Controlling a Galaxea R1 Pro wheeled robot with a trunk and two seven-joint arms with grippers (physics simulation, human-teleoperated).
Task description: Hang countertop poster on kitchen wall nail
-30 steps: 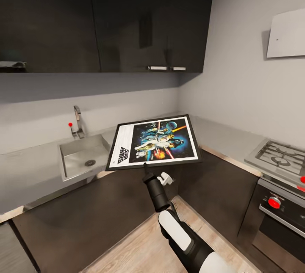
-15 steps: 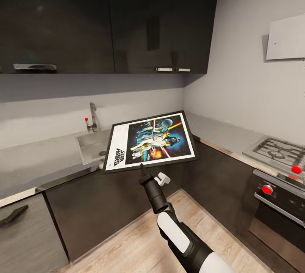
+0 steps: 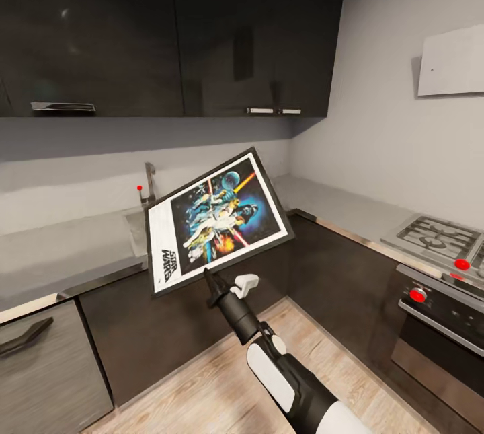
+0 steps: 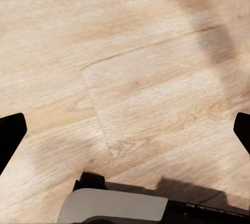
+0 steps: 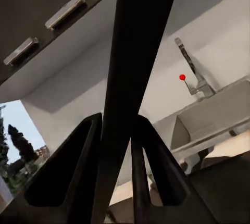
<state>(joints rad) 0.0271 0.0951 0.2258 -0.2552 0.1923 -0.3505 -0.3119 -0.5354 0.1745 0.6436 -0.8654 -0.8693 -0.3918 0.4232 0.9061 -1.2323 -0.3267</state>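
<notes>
The Star Wars poster [image 3: 215, 219] is in the air in front of the sink, tilted with its far right corner raised and its artwork facing me. My right gripper [image 3: 210, 277] is shut on the middle of its near black edge. In the right wrist view the poster's edge [image 5: 130, 78] runs as a dark strip between the two fingers [image 5: 78, 166]. The light-grey kitchen countertop [image 3: 67, 252] runs along the back wall and turns along the right wall. My left gripper [image 4: 125, 130] is open over the wooden floor, with nothing between its fingertips [image 4: 10, 135].
Behind the poster are a sink and a tap with a red knob [image 3: 144, 185]. Dark upper cabinets [image 3: 168, 30] hang above it. A gas hob [image 3: 440, 235] and an oven with red knobs [image 3: 418, 295] stand at the right. A pale panel [image 3: 450, 60] is on the right wall.
The view has pulled back from the counter and shifted. The poster has tilted steeper, its far right corner rising, and my right arm has swung it slightly left.
</notes>
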